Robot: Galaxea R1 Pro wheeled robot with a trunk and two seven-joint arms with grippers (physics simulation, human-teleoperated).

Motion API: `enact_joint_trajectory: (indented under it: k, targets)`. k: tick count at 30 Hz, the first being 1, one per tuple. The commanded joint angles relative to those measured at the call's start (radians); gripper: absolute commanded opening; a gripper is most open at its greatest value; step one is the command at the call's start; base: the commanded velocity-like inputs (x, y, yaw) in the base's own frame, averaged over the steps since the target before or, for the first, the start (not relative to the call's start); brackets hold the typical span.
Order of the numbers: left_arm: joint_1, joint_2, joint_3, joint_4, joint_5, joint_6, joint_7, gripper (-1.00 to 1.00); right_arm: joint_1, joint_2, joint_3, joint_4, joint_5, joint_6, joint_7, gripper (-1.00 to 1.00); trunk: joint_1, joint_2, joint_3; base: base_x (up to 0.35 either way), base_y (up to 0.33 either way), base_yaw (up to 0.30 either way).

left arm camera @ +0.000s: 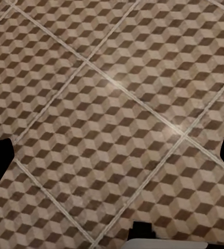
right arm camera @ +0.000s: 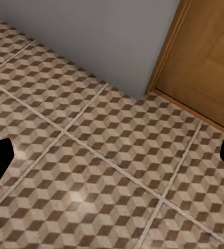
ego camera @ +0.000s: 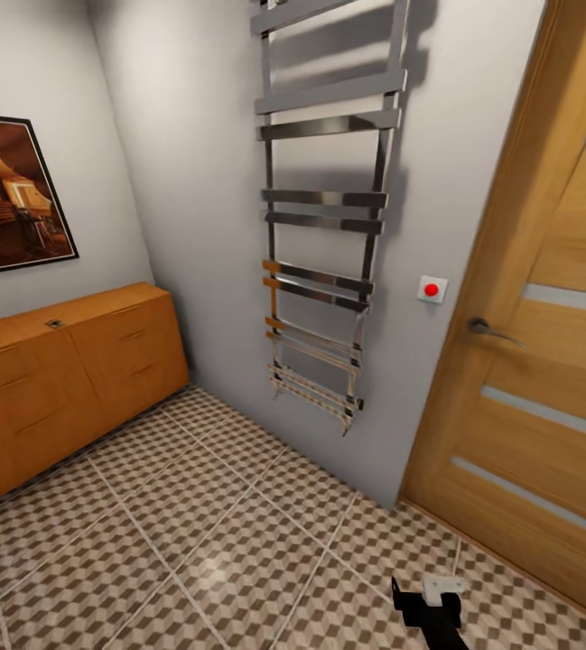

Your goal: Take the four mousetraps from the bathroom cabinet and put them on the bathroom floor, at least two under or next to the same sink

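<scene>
Cabinet [ego camera: 67, 379] stood shut at floor's [ego camera: 238, 542] left edge; one mousetrap [ego camera: 55, 323] atop; both end effectors spread wide, empty.

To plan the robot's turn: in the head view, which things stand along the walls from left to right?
Picture → cabinet → towel rail → red button → door.
</scene>
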Motion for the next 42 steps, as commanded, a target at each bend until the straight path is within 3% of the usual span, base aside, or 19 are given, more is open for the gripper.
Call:
enact_joint_trajectory:
  k: [1,25,42]
  targets:
    - [-0.002,0.000,-0.005,0.005,-0.002,-0.006,0.006,1.00,-0.001,0.000,0.009,0.000,-0.010,-0.003,-0.001,1.00,0.001,-0.002,-0.002,0.263,0.000,0.289]
    - [-0.002,0.000,-0.005,0.005,-0.002,-0.007,0.007,1.00,-0.001,-0.002,0.008,0.000,-0.010,-0.003,-0.001,1.00,0.001,-0.002,-0.002,0.262,0.000,0.289]
    - [-0.002,0.000,-0.005,0.005,-0.002,-0.007,0.007,1.00,-0.001,-0.002,0.008,0.000,-0.010,-0.003,-0.001,1.00,0.001,-0.002,-0.002,0.020,0.000,0.289]
